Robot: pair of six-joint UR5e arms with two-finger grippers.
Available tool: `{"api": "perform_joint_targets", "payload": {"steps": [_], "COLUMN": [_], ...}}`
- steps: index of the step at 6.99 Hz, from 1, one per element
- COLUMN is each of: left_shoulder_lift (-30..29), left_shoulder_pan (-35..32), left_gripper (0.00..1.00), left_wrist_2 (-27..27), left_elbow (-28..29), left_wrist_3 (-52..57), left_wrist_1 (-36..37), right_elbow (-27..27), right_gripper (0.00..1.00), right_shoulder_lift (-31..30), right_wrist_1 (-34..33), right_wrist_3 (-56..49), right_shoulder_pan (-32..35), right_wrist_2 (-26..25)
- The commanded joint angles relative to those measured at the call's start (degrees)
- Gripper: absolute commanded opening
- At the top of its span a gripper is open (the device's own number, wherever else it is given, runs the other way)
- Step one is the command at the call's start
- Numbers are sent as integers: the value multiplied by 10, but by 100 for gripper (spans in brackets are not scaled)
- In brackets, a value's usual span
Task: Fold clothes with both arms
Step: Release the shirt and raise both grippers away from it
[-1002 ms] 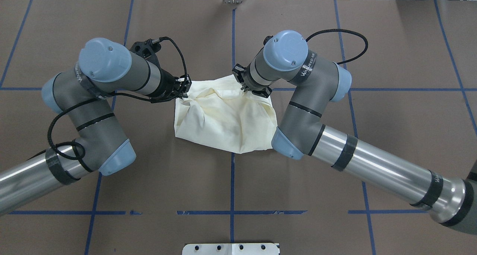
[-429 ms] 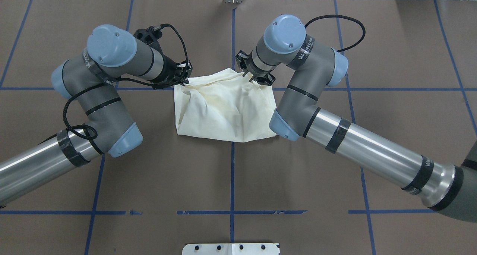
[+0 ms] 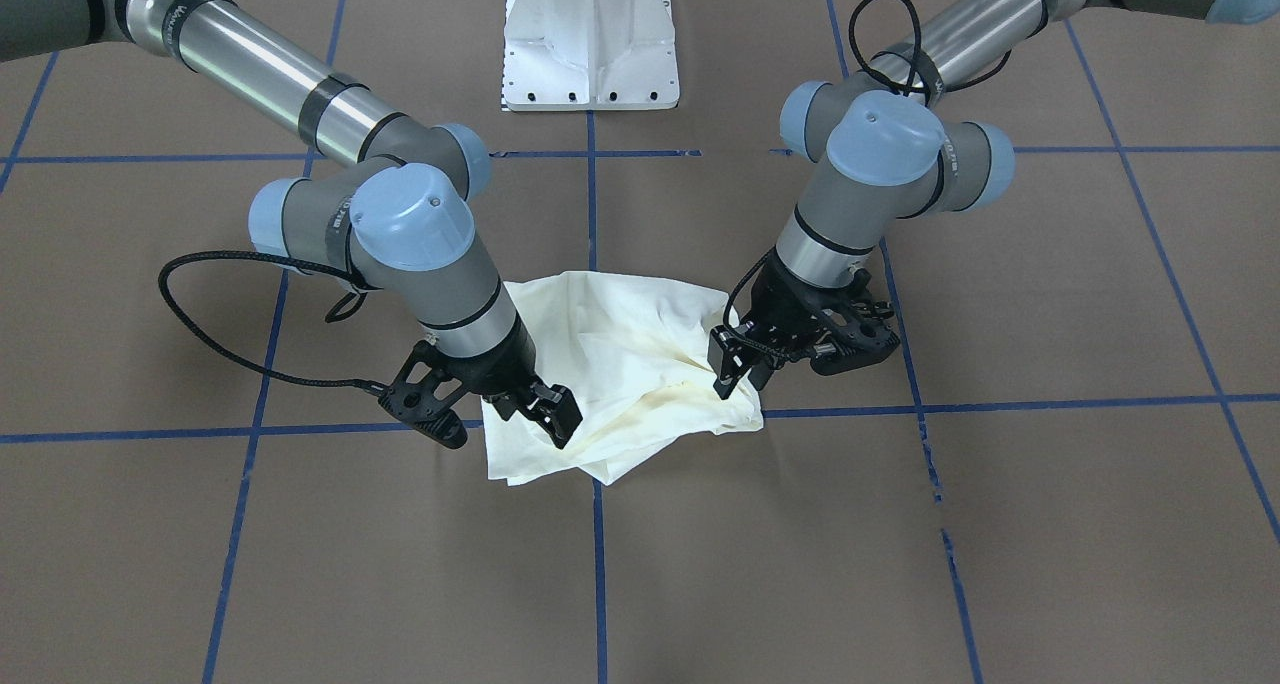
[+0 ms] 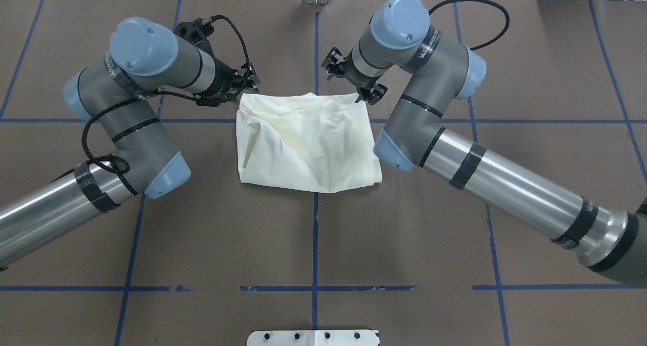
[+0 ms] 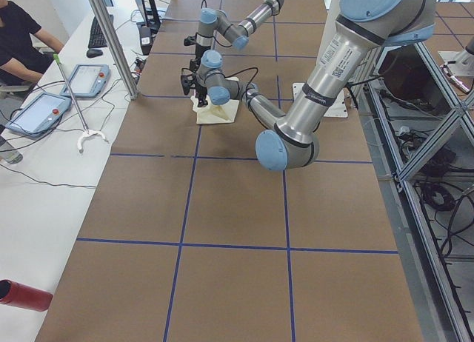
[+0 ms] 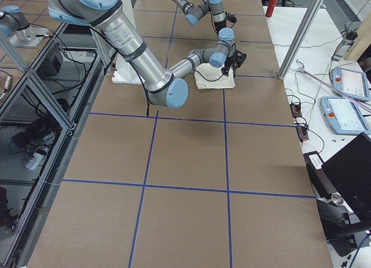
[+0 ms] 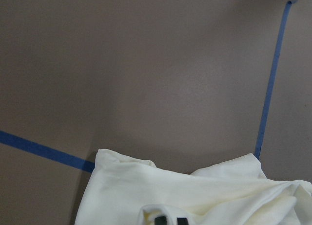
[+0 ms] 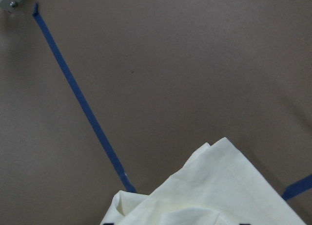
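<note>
The cream-white shirt [image 4: 308, 143] lies bunched in a rough square at the table's middle, plain side up; its print is hidden. It also shows in the front view [image 3: 630, 364]. My left gripper [image 4: 245, 89] is at the shirt's far left corner, opening to release the cloth; in the left wrist view its fingertips [image 7: 168, 219] are at a fold of the shirt [image 7: 195, 196]. My right gripper [image 4: 359, 92] is at the far right corner and has opened, letting go of the edge there. In the right wrist view the shirt [image 8: 219, 186] runs under the gripper. Both grippers [image 3: 735, 374] [image 3: 548, 419] sit low over the cloth.
The brown table cover carries blue tape grid lines [image 4: 315, 234]. The white pedestal base [image 3: 590, 44] stands at the robot's side of the table. Operators' pendants and cables lie on the side bench [image 5: 44, 105] beyond the far edge.
Both grippers moved toward the table's far side, drawing the shirt's far edge with them. The bunched cloth spread flatter, and its far edge now runs almost straight.
</note>
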Motion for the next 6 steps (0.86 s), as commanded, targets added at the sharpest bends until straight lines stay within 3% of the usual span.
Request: {"api": "perform_joint_targets", "payload": {"steps": [1, 2, 4, 6], "left_shoulder_lift": [20, 36, 40, 41], "left_shoulder_pan": [-9, 2, 44, 59], "left_gripper": [100, 100, 100, 100], "left_wrist_2": [-33, -44, -45, -51], "left_elbow": [59, 58, 57, 77], "left_wrist_3": [46, 41, -1, -5], "left_wrist_1": [-155, -217, -260, -305], "right_elbow": [8, 35, 91, 115], "right_gripper": [100, 100, 100, 100], "right_shoulder_lift": [-12, -29, -45, -48], "right_wrist_1": [-15, -51, -162, -209], "right_wrist_3": [-56, -102, -195, -223], "right_shoulder_pan": [67, 79, 101, 109], "right_wrist_2": [96, 104, 104, 102]}}
